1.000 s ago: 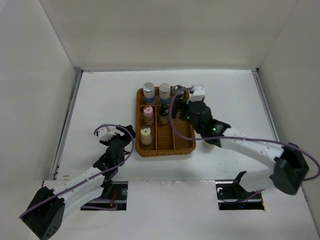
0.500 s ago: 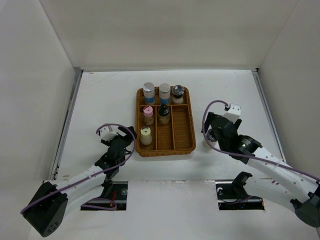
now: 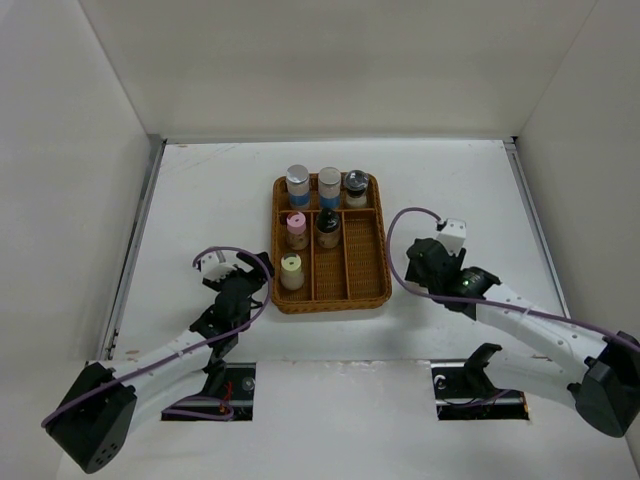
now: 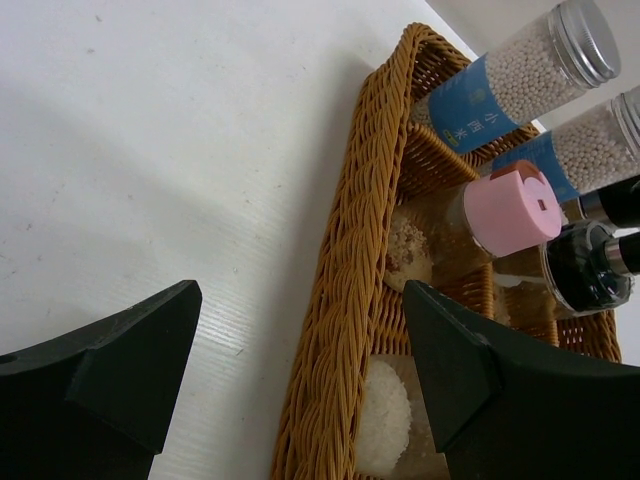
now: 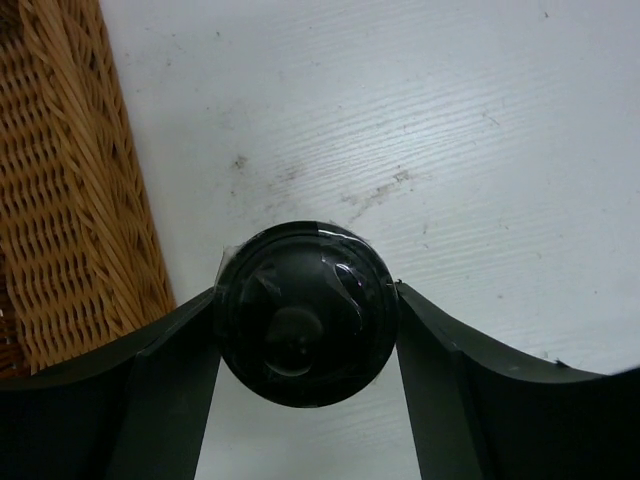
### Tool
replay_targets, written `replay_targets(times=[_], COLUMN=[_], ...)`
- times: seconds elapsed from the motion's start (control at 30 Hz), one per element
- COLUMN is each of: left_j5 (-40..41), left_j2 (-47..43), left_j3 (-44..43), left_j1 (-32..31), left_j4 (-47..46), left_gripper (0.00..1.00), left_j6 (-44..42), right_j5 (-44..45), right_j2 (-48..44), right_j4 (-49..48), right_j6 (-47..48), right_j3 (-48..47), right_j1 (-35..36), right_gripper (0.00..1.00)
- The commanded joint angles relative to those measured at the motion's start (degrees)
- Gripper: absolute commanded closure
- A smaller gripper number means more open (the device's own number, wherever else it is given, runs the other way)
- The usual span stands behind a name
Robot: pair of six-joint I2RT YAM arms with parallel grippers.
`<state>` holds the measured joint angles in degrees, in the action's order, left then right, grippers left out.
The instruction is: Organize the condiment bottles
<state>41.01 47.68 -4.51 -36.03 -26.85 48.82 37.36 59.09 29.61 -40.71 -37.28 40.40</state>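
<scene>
Six condiment bottles stand in the wicker tray (image 3: 383, 262): two silver-capped (image 3: 297, 183) (image 3: 329, 185), two black-capped (image 3: 356, 186) (image 3: 328, 228), a pink-capped one (image 3: 297, 229) and a pale-yellow-capped one (image 3: 291, 270). My right gripper (image 3: 424, 264) (image 5: 306, 293) is above the table right of the tray, its fingers pressed on both sides of a third black-capped bottle (image 5: 300, 335), which its arm hides in the top view. My left gripper (image 3: 243, 270) (image 4: 300, 300) is open and just left of the tray's left rim (image 4: 345, 300), near the pink-capped bottle (image 4: 510, 210) and the pale one (image 4: 385, 420).
The tray's right compartments hold nothing but the far black-capped bottle. White walls enclose the table on the left, back and right. Purple cables loop over both arms. The tray's right wall (image 5: 70, 180) is close to the left of my right gripper.
My right arm has pulled back from the tray's far right compartment, leaving a black-capped bottle there, and come down on the bottle on the table right of the tray. The left arm has barely moved.
</scene>
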Motion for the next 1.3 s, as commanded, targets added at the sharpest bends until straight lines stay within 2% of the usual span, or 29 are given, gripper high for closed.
replay_targets(times=[0.0, 0.07, 0.2, 0.3, 0.47, 0.7, 0.97, 1.13, 1.2, 1.27], left_j5=[-0.50, -0.85, -1.55, -1.73, -1.82, -2.61, -2.61, -3.31, -3.48, -4.27], left_j2=[0.12, 1.01, 1.01, 2.42, 1.01, 0.39, 0.57, 0.22, 1.01, 1.01], left_j3=[-0.41, -0.58, -0.58, -0.67, -0.23, 0.21, 0.30, 0.38, 0.21, 0.12], left_j1=[0.13, 0.30, 0.39, 0.48, 0.74, 1.89, 2.50, 3.38, 3.64, 4.08], left_j4=[-2.85, -3.03, -3.56, -4.17, -4.26, -4.09, -4.00, -4.00, -3.91, -3.73], left_gripper=[0.18, 0.18, 0.18, 0.19, 0.19, 0.17, 0.16, 0.15, 0.15, 0.15], left_j6=[-0.39, -0.39, -0.30, -0.39, -0.39, 0.22, 0.84, 1.02, 1.19, 1.19], right_j5=[-0.89, 0.94, 6.05, 5.36, -0.53, -5.01, -8.80, -7.39, -7.92, -8.18], right_j2=[-0.20, -1.86, -3.72, -1.88, 7.86, 21.93, 30.28, 34.51, 35.74, 36.01], right_j4=[-4.73, -5.34, -7.97, -14.55, -26.78, -32.15, -33.47, -35.14, -36.11, -36.90], right_j6=[0.98, 2.38, 8.09, 12.31, 17.94, 22.07, 22.60, 22.96, 22.34, 21.99], right_j3=[-0.95, -2.18, -8.41, -12.11, -17.99, -26.79, -28.90, -28.12, -27.59, -26.97], right_j1=[-0.90, -0.55, 2.26, 4.28, 5.43, 5.17, 1.30, 0.60, 0.07, 0.07], right_gripper=[0.35, 0.40, 0.42, 0.42, 0.42, 0.42, 0.41, 0.39, 0.38, 0.31])
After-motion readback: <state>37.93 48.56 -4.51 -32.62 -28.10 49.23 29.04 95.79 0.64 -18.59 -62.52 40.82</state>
